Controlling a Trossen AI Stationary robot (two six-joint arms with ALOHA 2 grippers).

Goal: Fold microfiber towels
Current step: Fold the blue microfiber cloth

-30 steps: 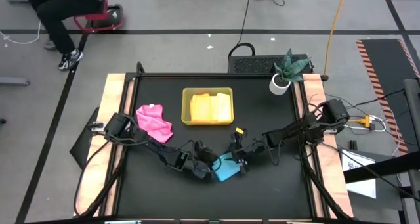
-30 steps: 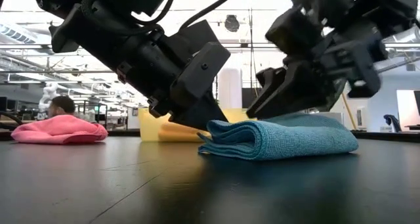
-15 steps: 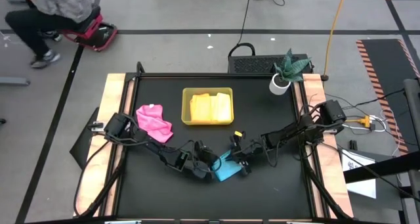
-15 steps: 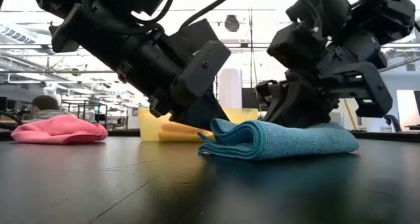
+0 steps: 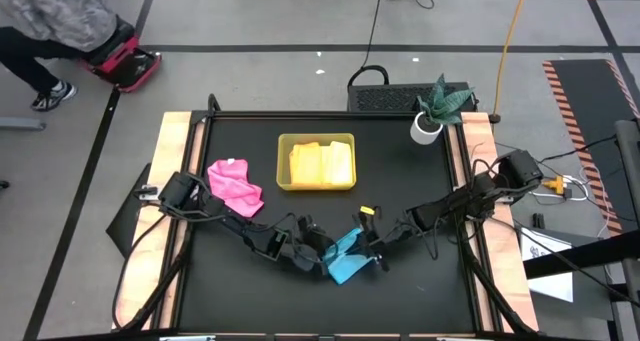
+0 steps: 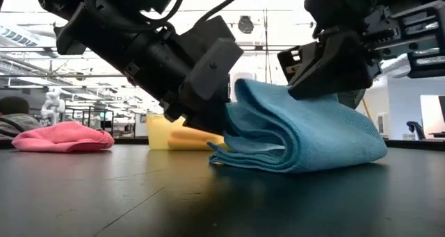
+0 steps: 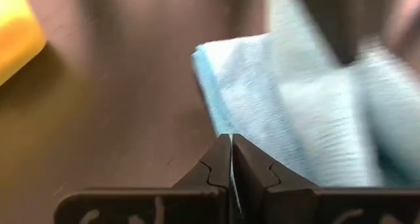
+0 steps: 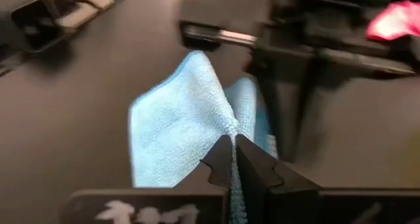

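I have the right hand (image 8: 233, 148) pinched shut on one edge of the sky blue towel (image 6: 306, 136), and the left hand (image 7: 231, 152) closed at its opposite side with no cloth between its fingers, near the front middle of the tabletop (image 5: 420, 191). From the low view the cloth rises in a hump under the right hand while its lower layers rest on the tabletop just beneath both hands.

To do this fold well, I judge I should carry the pinched edge across at an even height, keep the lower layer flat and unmoved, and lay the lifted edge square on the far edge before letting go; if the edge turns, the fold will skew.

The cloth looks soft and thick, stacked in several rounded layers, with a slightly ragged open edge on the left hand's side.

The pink towel (image 5: 235, 184) lies bunched well off beyond the left hand.
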